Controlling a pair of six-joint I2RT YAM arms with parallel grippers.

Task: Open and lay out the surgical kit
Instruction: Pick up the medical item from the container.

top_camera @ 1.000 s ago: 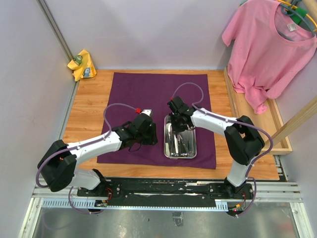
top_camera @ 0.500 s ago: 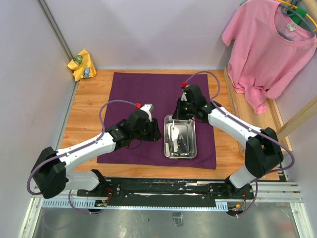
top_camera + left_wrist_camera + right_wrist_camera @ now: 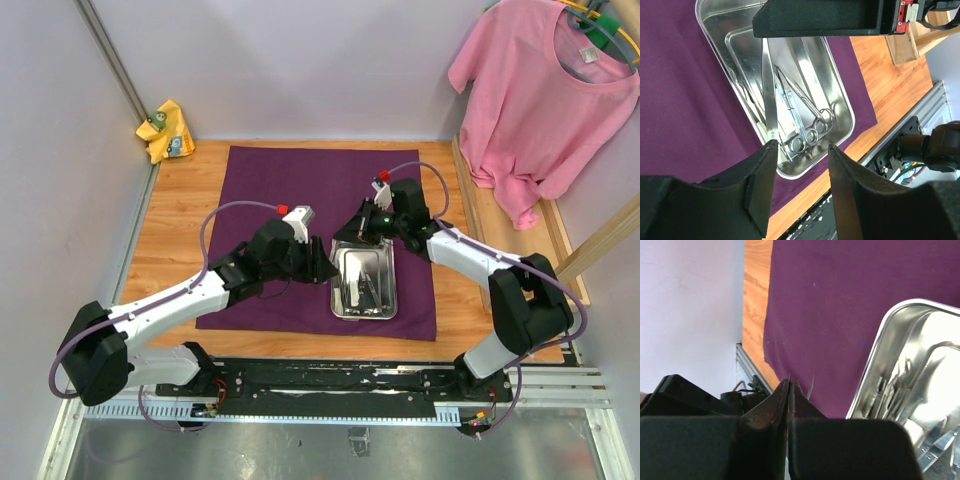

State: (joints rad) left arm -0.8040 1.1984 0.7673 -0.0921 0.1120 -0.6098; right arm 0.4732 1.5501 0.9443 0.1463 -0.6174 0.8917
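Kit's unwrapped, both arms crowding the tray

The purple cloth wrap (image 3: 300, 180) is spread flat on the wooden desk (image 3: 180, 230). The shiny steel tray (image 3: 364, 317) sits on its near right part, with the ring-handled scissors (image 3: 799, 105) and other slim tools lying inside. The left fingers (image 3: 760, 185) are spread apart and holding nothing, hanging just at the tray's left side with the tool handles showing in the gap. The right fingers (image 3: 765, 412) are up over the tray's far edge and pressed tight together. A thin metal tip pokes out from between them, which looks like the forceps (image 3: 789, 380), though I can't see enough of it to be sure. A pink T-shirt (image 3: 545, 100) hangs off to the right, and a yellow rag (image 3: 165, 130) sits in the back left corner.
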